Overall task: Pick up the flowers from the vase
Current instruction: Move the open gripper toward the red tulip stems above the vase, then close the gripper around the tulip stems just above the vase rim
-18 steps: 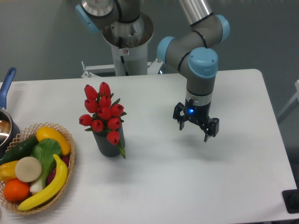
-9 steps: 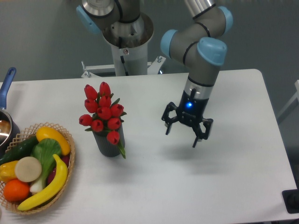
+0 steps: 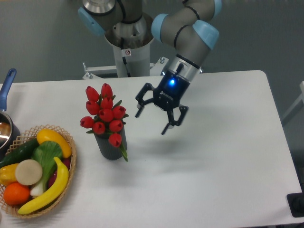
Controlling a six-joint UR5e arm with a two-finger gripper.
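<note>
Flowers (image 3: 104, 113) are standing in the vase (image 3: 111, 145), centre-left of frame; your gripper (image 3: 151, 119) is hanging tilted beside them, jaws spread wide, seemingly lining up a grasp.

No text, brand or number can be read. The small sticker (image 3: 127, 52) on the robot base (image 3: 128, 45) is too blurred.

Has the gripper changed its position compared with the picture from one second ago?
Yes. The gripper, open, has moved left across the table and is now much closer to the vase holding the flowers, which have not shifted.
</note>
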